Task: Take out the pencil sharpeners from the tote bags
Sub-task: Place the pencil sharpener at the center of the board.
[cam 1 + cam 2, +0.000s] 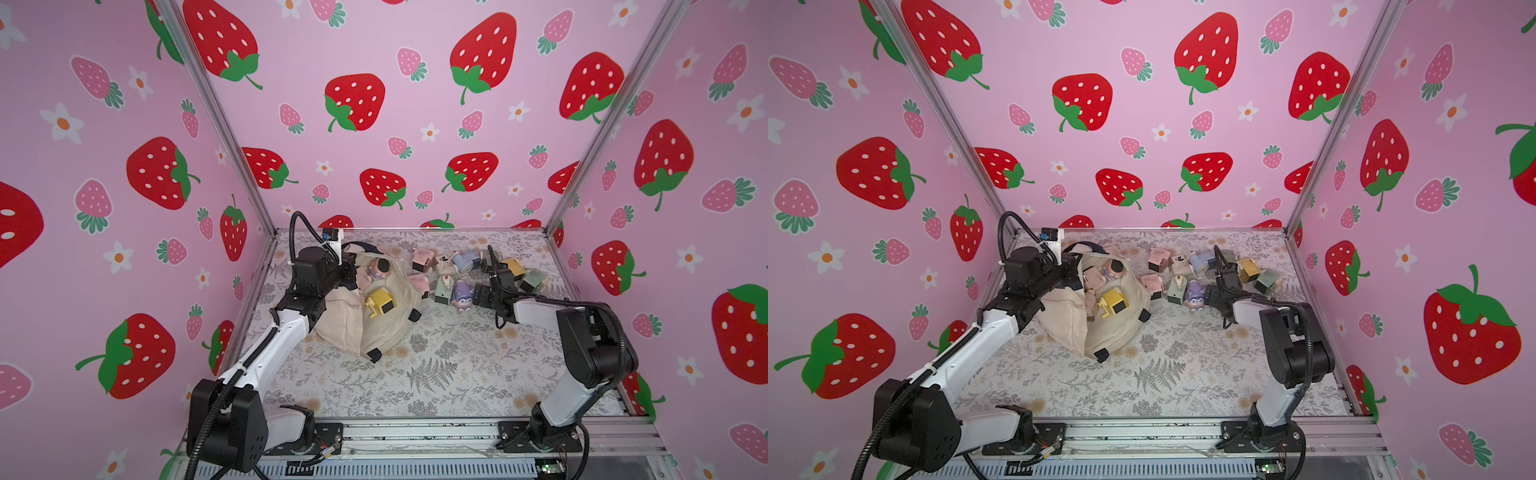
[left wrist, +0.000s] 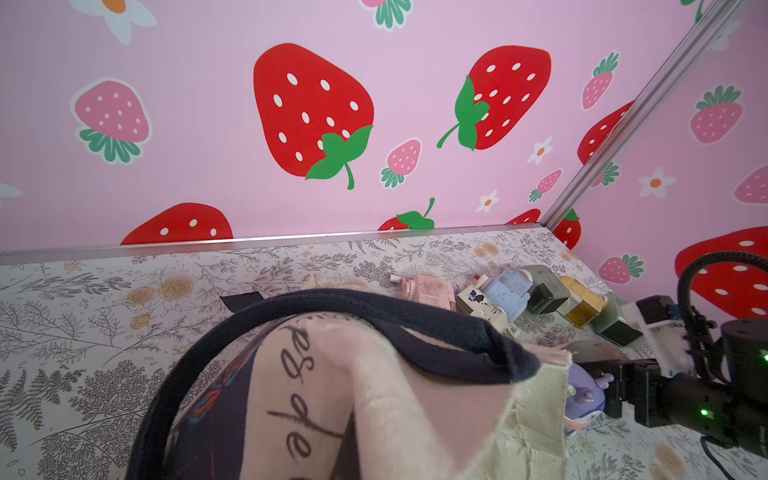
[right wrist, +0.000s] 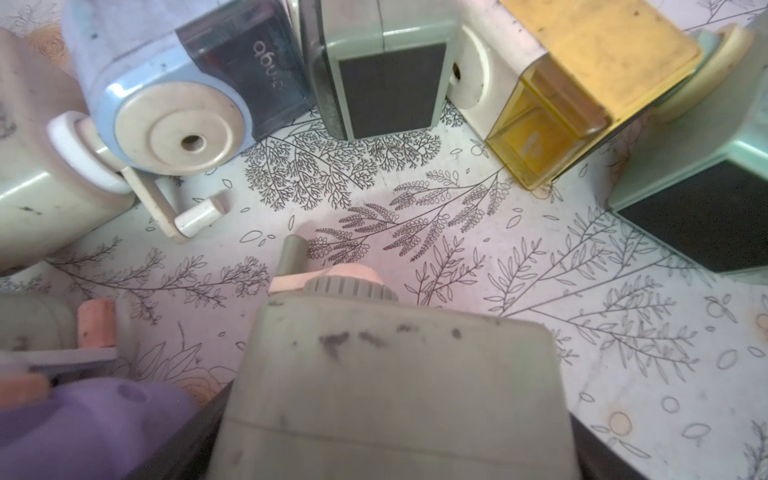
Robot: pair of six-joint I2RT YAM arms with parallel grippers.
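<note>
At far left, my left pincer (image 1: 352, 272) is closed on the raised rim of the tote (image 1: 390, 332), which slumps open on the desk (image 1: 436, 374). Inside the tote lie a yellow sharpener (image 1: 380, 302), a round-faced sharpener (image 1: 379, 266) and pale pink ones beside them.

Just right of the tote, a cluster of sharpeners (image 1: 444, 266) sits on the desk in pink, cream, blue, green and yellow. A purple sharpener (image 1: 462, 297) lies nearest my right pincer (image 1: 482, 296). That pincer, jaws spread wide, straddles a grey sharpener (image 3: 395, 374).

Hard to make out:
- Cloth hides my left fingers.
- The tote's dark handle (image 2: 332, 307) and script lettering fill the left wrist view and are cut off at its edge.
- The tote's depths are hidden.
- I cannot pick out the grey sharpener in either top view.
</note>
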